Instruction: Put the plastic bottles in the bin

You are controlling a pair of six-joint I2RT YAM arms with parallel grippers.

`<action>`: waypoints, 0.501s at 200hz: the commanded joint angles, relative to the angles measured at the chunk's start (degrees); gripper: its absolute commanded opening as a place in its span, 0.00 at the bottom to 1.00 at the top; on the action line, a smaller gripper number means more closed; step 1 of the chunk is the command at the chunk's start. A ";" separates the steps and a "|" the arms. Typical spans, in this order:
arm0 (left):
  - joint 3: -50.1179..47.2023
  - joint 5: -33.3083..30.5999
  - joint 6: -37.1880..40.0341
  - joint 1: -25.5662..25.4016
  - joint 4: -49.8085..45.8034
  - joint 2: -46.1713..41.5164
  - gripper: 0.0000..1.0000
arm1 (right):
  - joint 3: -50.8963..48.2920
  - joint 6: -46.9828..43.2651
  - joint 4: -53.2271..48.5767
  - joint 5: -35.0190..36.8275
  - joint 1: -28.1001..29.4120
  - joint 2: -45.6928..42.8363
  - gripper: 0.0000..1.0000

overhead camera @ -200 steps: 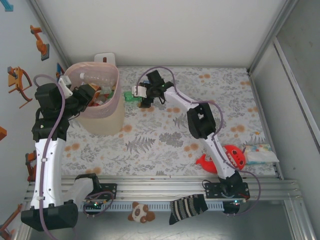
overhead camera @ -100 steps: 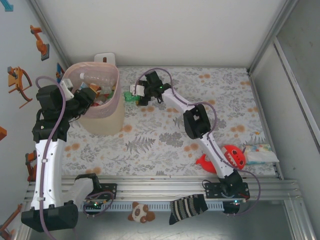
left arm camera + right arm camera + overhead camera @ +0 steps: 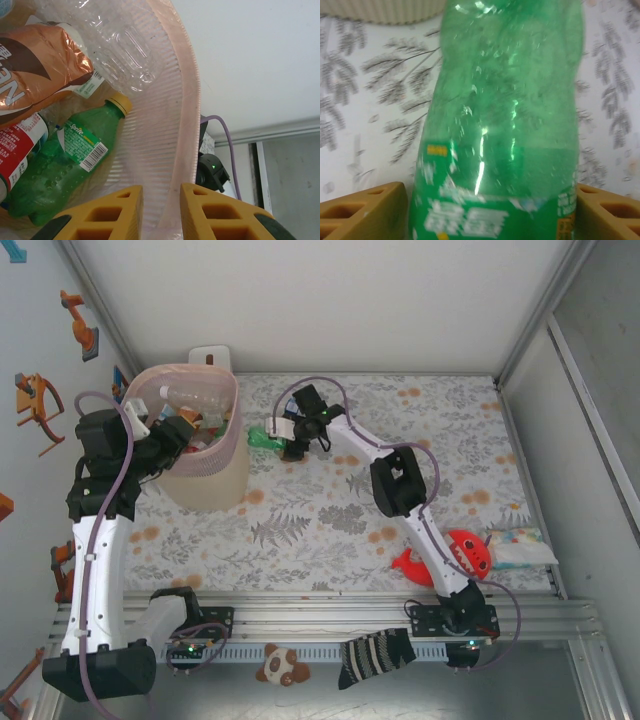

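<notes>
While your left claw (image 3: 161,210) hovers over the bin with narrow, empty jaws, your right claw (image 3: 492,212) stands wide, a finger (image 3: 360,210) against each side of a green bottle (image 3: 505,115). From above, that bottle lies just beside the bin, whose tall wall is all that parts them. A red plush toy (image 3: 465,555) and a tissue pack (image 3: 520,547) sit close together. The left wrist camera looks inside the bin: a Sprite bottle (image 3: 60,165), a clear bottle (image 3: 115,40), a red-labelled bottle (image 3: 15,150).
</notes>
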 commanded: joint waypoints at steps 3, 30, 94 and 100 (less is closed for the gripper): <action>-0.89 1.28 -0.21 -0.30 0.79 -0.24 0.25 | -3.03 2.90 -6.54 -2.73 -0.15 -4.85 0.74; -1.25 1.14 -0.39 -0.39 0.96 -0.66 0.25 | -8.05 6.07 -5.97 -3.00 -0.03 -7.99 0.68; -2.39 0.93 -1.75 -1.02 2.53 -0.68 0.25 | -19.77 14.81 -1.95 0.13 0.63 -15.15 0.65; -2.44 0.86 -1.84 -1.11 2.69 -0.67 0.25 | -20.70 15.43 -1.49 0.50 0.62 -15.77 0.65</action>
